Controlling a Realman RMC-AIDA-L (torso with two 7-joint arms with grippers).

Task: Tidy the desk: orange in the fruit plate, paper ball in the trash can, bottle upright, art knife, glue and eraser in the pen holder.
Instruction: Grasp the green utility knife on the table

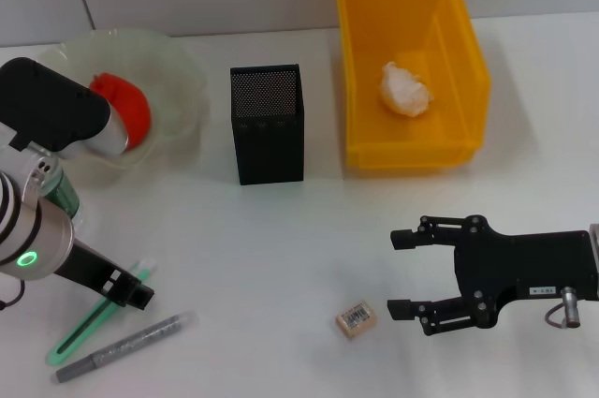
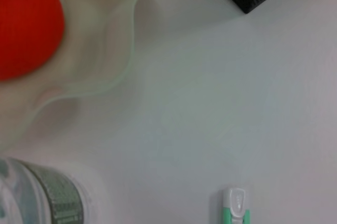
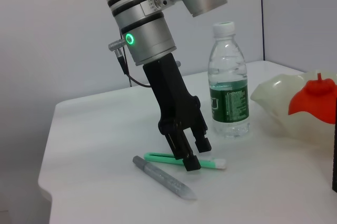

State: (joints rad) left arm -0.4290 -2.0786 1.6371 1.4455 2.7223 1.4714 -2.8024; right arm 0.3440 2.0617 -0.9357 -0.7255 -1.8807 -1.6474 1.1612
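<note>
The orange (image 1: 126, 108) is seated in the fruit plate (image 1: 182, 80) at the far left of the table (image 1: 281, 257). The paper ball (image 1: 405, 89) is contained in the trash can (image 1: 360, 70) at the far right, and the pen holder (image 1: 268, 124) is positioned between plate and can. The bottle (image 3: 228, 81) is set upright near the plate on the left. The left gripper (image 3: 196, 155) is lowered over the green art knife (image 3: 158, 157), its fingers partly open and nothing clasped between them; the grey glue stick (image 1: 122, 347) is laid just nearer. The right gripper (image 1: 398, 272) is raised at the near right with its jaws spread wide, and the eraser (image 1: 356, 318) is located just to its left, untouched
</note>
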